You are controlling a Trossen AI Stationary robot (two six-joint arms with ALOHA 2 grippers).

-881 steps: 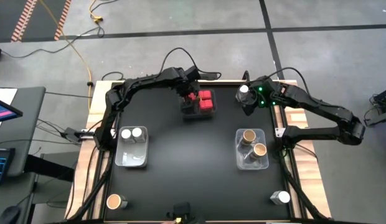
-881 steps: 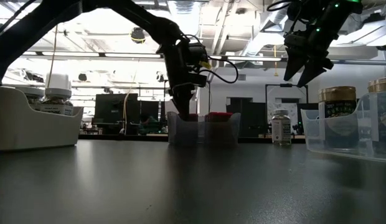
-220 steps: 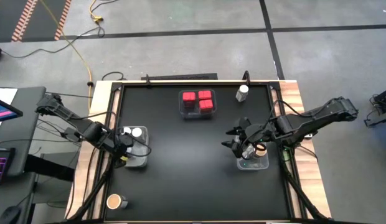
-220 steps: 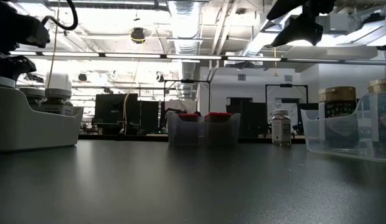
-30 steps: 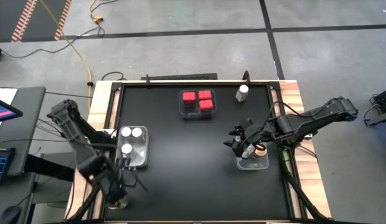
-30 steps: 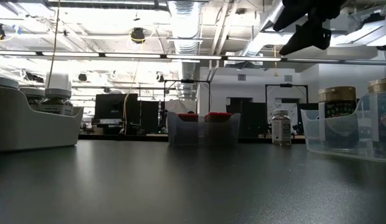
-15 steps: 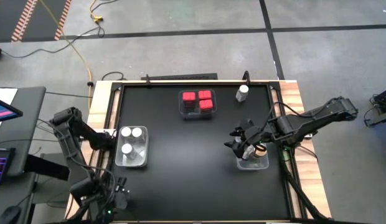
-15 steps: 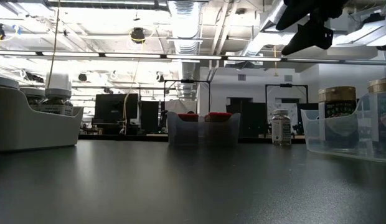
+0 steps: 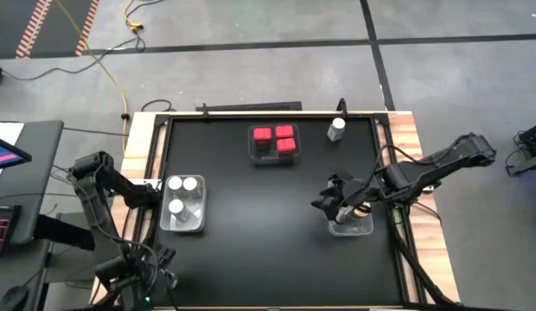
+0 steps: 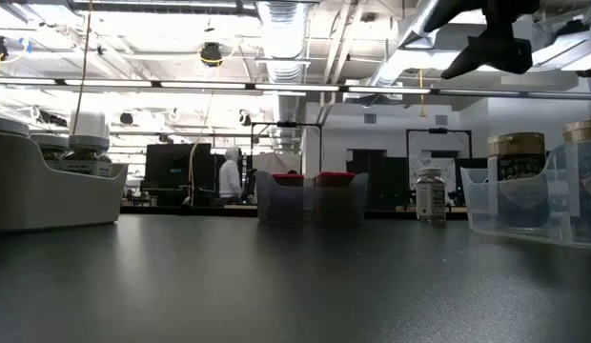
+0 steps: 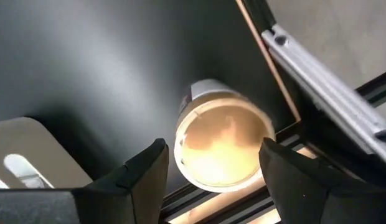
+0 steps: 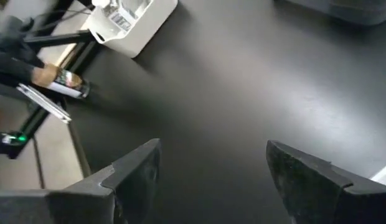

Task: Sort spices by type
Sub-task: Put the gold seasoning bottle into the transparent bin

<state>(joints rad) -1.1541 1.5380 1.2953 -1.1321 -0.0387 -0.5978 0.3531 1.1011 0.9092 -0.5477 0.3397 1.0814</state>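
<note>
Corner pickup in progress! The left end effector [image 11: 215, 152] hung over the near left corner of the surface [image 9: 251, 216], fingers parted to either side of the stray tan-lidded jar [image 11: 223, 140]. That jar stood right by the edge rail [image 11: 324, 81], with no squeeze on it that I could see. In the high view the jar itself was hidden under the arm.

Across the surface, the right end effector [image 9: 326, 202] hovered just beside the right bin [image 9: 337, 229], where a tan-lidded jar [image 9: 362, 208] showed past the arm. Its fingers [image 12: 134, 171] were spread wide and held nothing at all.

The sorting looked well along:
- The red square-topped spices [image 9: 275, 140] sat together in the far bin [image 9: 253, 155].
- The white-capped jars [image 9: 177, 194] were grouped in the left bin [image 9: 195, 226].
- A lone white-capped jar [image 9: 337, 128] stood loose near the far right corner.

So the step in hand, as I read it, was fetching that corner jar for the tan group. The next move called for a straight drop around the jar and a firm close. Then a clean lift would have to clear the rail before the long carry to the right bin.
</note>
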